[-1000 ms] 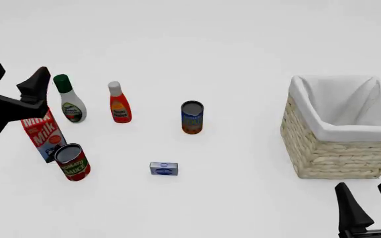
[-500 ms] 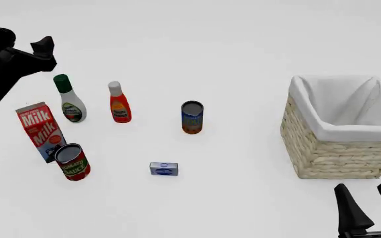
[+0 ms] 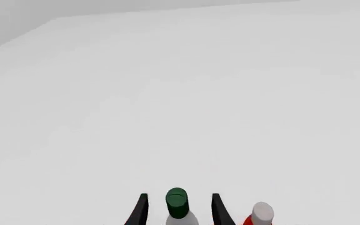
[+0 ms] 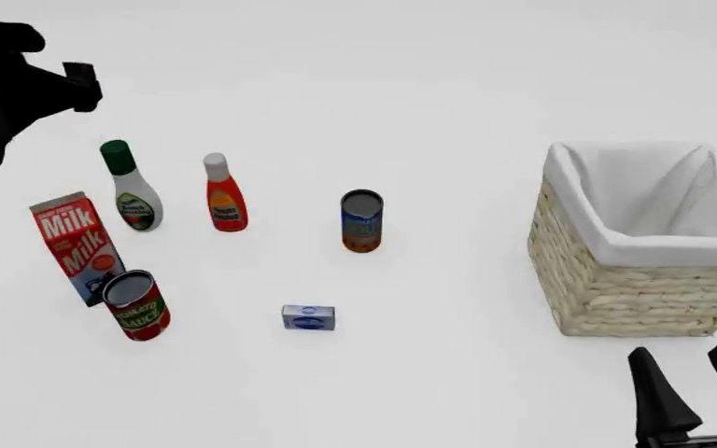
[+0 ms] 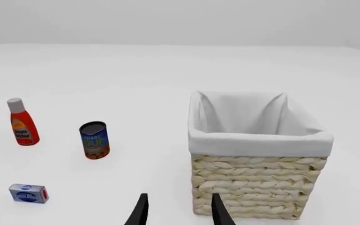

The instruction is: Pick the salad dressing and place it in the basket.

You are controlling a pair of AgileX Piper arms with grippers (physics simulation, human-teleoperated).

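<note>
Left gripper [image 3: 176,213] has risen toward table's far-left corner since 1 s ago; in front view it's a dark blur, partly cut off. Right gripper [image 4: 695,397] near right edge, fingers apart, empty, base cut off. Basket [image 4: 639,280] by right edge. Salad dressing [image 4: 128,187] upright at left, beside red bottle [image 4: 224,194]; wrist view shows its cap between left's spread fingers, w/o visible contact.
</note>
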